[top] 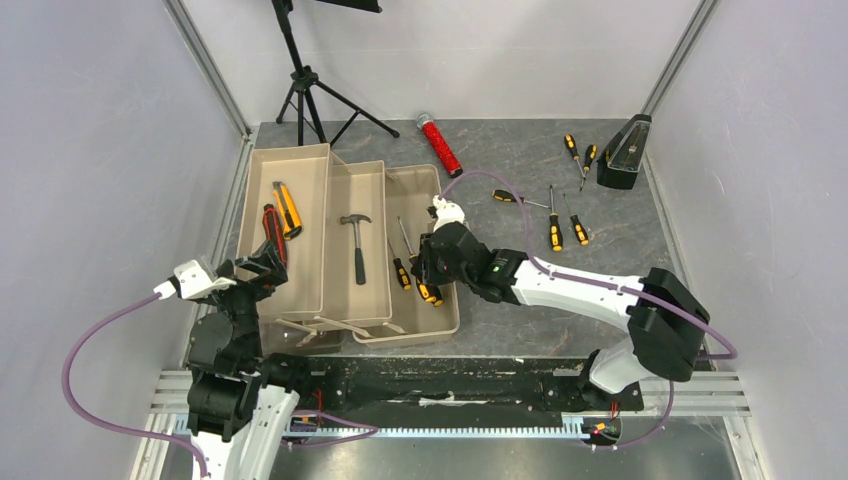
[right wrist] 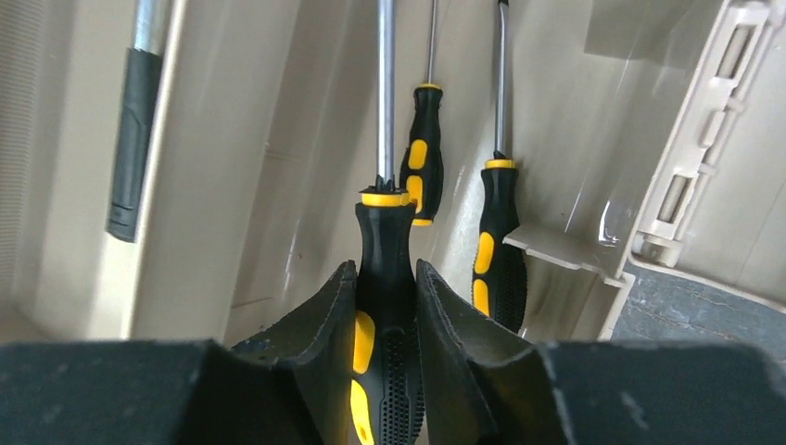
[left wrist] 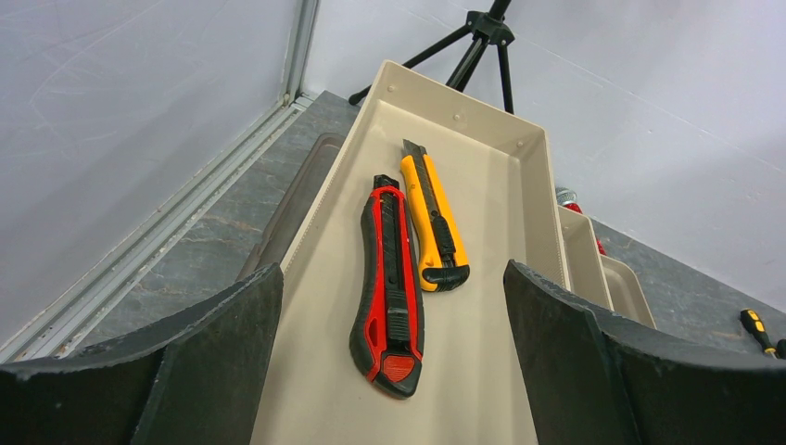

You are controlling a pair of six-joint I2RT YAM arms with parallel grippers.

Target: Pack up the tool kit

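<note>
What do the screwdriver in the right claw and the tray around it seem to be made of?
Screwdriver: bright reflective shaft, likely steel; handle seemingly black dotted rubber with glossy yellow plastic insets. Tray: smooth tan plastic, by its moulded edges and sheen.

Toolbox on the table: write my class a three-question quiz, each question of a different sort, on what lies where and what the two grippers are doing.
1. True or false: the hammer lies alone in the middle tray.
2. Choose one. The right gripper is closed on: A the hammer; B a black-handled screwdriver; C nothing.
3. In a word: which gripper stands open with nothing between its fingers?

Key
1. True.
2. B.
3. The left gripper.
</note>
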